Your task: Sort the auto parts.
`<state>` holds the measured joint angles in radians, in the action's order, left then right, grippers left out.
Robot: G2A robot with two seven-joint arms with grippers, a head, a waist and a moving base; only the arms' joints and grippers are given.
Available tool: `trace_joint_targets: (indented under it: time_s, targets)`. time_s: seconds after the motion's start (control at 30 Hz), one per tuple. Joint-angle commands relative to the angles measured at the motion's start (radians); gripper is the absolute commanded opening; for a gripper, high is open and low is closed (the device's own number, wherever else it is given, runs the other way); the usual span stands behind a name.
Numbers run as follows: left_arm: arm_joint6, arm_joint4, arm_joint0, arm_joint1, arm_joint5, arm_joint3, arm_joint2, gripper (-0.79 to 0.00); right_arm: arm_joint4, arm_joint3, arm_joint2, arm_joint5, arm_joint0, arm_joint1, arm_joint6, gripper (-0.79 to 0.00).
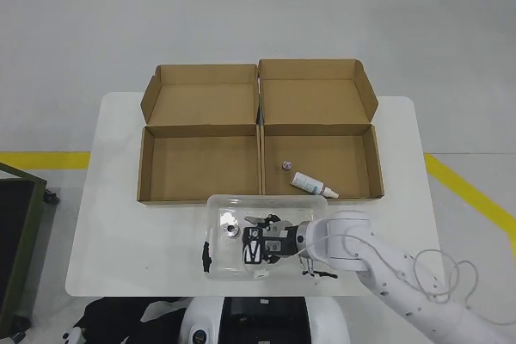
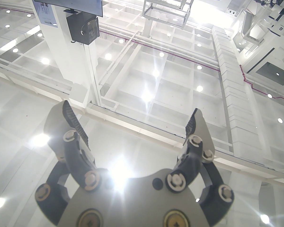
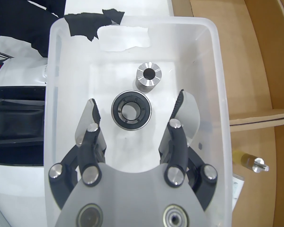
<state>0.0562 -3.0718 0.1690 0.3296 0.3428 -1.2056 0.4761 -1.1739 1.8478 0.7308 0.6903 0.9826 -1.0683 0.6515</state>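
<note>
Two cardboard boxes sit side by side on the far half of the white counter (image 1: 112, 215), their lids folded back. The left cardboard box (image 1: 198, 168) has a bare floor. The right cardboard box (image 1: 348, 163) holds a small white bottle (image 1: 308, 182) near its front wall. Just in front of them, across their shared seam, stands a clear plastic bin (image 1: 267, 199) with rounded corners. Wide strips of counter lie open to either side of it. The right gripper (image 1: 249, 247) is above the bin, with a steel collet (image 1: 230, 230) beyond its tips.

Seen from the left wrist, the left gripper (image 2: 130, 112) points up at a white grid ceiling. Its ridged fingers (image 2: 72, 119) are spread wide with nothing between them.

Seen from the right wrist, the right gripper (image 3: 137, 99) is spread above the bin, well apart from both long walls. A bearing ring (image 3: 131, 112), black-faced with a bright metal rim, lies flat on the bin floor below the fingertips; neither fingertip touches it. The collet (image 3: 148, 76), a slotted, polished cylinder, stands just past the ring, near but apart. Torn black tape (image 3: 92, 24) hangs over the bin's far rim (image 3: 132, 19). Beyond one long wall lies matte brown cardboard, and on it a small yellowish piece with a metal tip (image 3: 250, 161).
</note>
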Motion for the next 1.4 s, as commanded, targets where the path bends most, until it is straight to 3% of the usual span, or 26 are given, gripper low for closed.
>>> trace_joint_targets:
  time_s: [0.0, 0.5, 0.8, 0.97, 1.37]
  targets:
    - [0.0, 0.0, 0.0, 0.0, 0.0, 0.0, 0.0, 0.0, -0.002, -0.016, -0.008, -0.003, -0.007, -0.005, -0.003, -0.249]
    - [0.0, 0.0, 0.0, 0.0, 0.0, 0.0, 0.0, 0.0, -0.018, -0.109, -0.067, -0.007, -0.039, -0.036, -0.016, -0.317]
    - [0.0, 0.0, 0.0, 0.0, 0.0, 0.0, 0.0, 0.0, -0.019, -0.13, -0.07, -0.004, -0.052, -0.047, -0.006, -0.514]
    - [0.0, 0.0, 0.0, 0.0, 0.0, 0.0, 0.0, 0.0, -0.004, -0.115, -0.063, 0.013, -0.051, -0.047, 0.013, -0.782]
    - [0.0, 0.0, 0.0, 0.0, 0.0, 0.0, 0.0, 0.0, 0.065, -0.007, 0.028, 0.058, -0.019, -0.023, 0.044, -0.785]
